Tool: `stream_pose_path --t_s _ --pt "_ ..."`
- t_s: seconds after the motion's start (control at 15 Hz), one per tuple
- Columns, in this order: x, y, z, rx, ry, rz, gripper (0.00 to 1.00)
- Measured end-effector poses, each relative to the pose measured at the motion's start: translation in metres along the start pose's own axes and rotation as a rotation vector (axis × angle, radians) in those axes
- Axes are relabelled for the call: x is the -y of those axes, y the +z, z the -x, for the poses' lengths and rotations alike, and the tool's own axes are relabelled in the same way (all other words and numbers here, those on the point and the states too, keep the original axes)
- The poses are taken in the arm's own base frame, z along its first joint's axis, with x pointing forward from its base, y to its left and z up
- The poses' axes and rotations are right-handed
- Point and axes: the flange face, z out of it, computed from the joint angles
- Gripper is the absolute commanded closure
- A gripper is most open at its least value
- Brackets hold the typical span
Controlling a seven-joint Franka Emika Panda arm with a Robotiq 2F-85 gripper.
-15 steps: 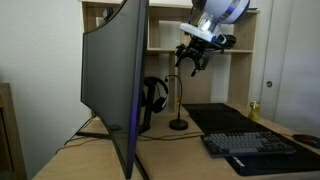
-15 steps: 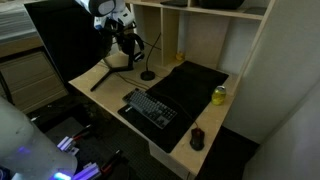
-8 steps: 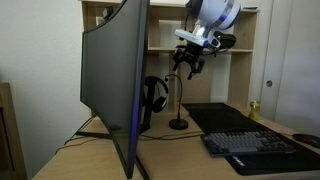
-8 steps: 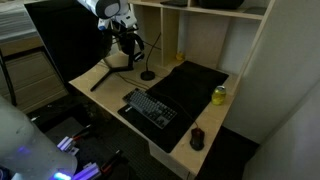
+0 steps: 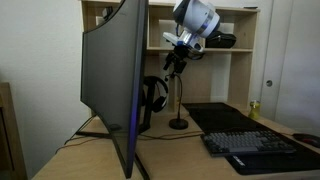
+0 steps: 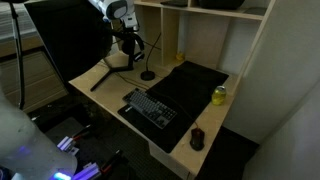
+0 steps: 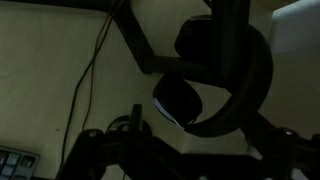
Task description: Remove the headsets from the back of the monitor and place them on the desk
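Arm [image 5: 195, 18] has swung toward the monitor [image 5: 110, 80] over the last second, so the jaws now sit above the headsets [image 5: 153, 95], apart from them. Headsets hang on the monitor's back below the jaws, off the bench [image 5: 175, 148]. Wrist view is dark, but the jaws are open. Step: approach. Next: descend to the headband, grip it, lift it off.

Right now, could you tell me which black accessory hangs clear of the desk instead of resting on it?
The headsets, hung behind the monitor; the gooseneck stand, keyboard and mouse all rest on the desk.
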Motion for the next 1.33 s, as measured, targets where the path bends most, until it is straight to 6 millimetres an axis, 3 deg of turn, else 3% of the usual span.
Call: stream_pose_path --t_s 0.4,0.8,1.33 --pt "0.007 0.019 -0.008 -0.063 0.078 -0.013 0.0" --pt "0.049 0.047 -0.033 -0.069 0.374 -0.1 0.0" --pt "0.082 0.086 -0.041 -0.019 0.488 -0.07 0.0"
